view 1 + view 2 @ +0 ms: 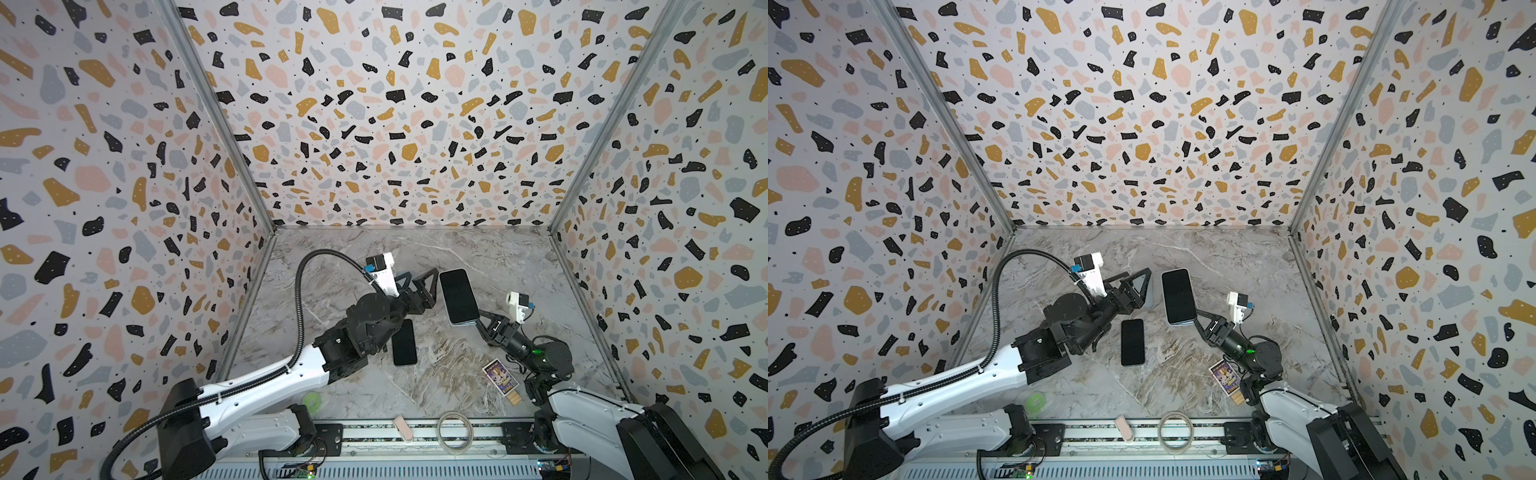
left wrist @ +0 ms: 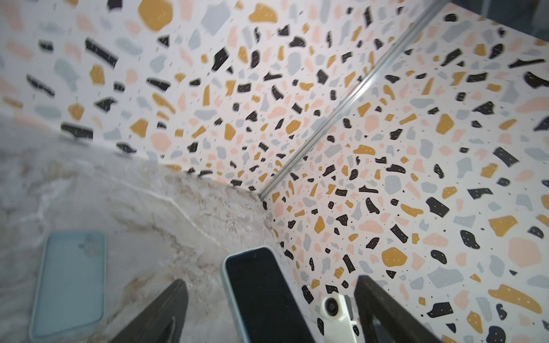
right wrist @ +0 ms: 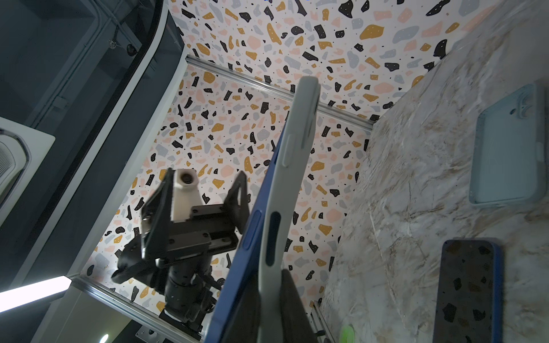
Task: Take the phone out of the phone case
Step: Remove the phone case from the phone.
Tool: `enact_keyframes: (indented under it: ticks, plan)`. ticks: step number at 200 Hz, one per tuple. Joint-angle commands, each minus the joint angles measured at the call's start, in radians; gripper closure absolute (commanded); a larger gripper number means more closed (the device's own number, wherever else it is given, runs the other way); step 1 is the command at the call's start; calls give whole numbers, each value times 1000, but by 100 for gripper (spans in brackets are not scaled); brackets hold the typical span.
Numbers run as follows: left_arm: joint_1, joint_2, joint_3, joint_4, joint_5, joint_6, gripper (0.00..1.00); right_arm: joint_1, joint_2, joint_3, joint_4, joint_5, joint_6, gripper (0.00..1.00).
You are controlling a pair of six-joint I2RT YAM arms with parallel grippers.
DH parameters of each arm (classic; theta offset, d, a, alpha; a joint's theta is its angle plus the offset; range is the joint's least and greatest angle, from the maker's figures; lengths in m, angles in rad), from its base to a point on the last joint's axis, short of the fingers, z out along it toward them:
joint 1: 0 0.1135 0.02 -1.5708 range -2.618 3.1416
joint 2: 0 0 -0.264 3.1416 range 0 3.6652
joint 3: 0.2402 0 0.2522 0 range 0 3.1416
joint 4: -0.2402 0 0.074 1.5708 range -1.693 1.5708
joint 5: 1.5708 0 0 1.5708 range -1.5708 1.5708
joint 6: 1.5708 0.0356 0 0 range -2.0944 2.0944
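Right gripper (image 1: 478, 320) is clamping the cased phone (image 1: 458, 296) by its lower end, holding it lifted over the marble tabletop (image 1: 457, 249) between the 2 arms. Left gripper (image 1: 422, 276) is standing wide open just beside it, gripping nothing.
Risks, as judged: with only 1 short end pinched, a push from the left jaws could be pivoting or slipping the phone and dropping it on the marble. Closing across the pale case (image 3: 285, 178) and the phone together would be locking them, not parting them. Hard to tell: how far the blue phone edge is sitting out of the case, and whether the right fingers are catching the case alone. A 2nd bare phone (image 1: 404, 343) and an empty light-blue case (image 2: 69, 282) are lying on the tabletop.
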Motion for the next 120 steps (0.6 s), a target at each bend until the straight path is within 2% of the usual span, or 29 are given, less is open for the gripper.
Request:
enact_keyframes:
  ticks: [1, 28, 62, 84, 120]
  plan:
    - [-119, -12, 97, -112, -113, 466, 10, -2, -32, 7, 74, 9, -4, 100]
    - [-258, 46, 177, -219, -279, 760, 14, -3, -32, 6, 70, 13, -4, 100]
    - [-444, 154, 174, -203, -527, 1063, 16, -2, -36, 10, 61, 11, -8, 100]
    - [-503, 183, 147, -142, -592, 1158, 16, -2, -32, 11, 60, 11, -8, 100]
    - [-519, 235, 145, -125, -604, 1204, 16, -2, -32, 10, 60, 11, -8, 100]
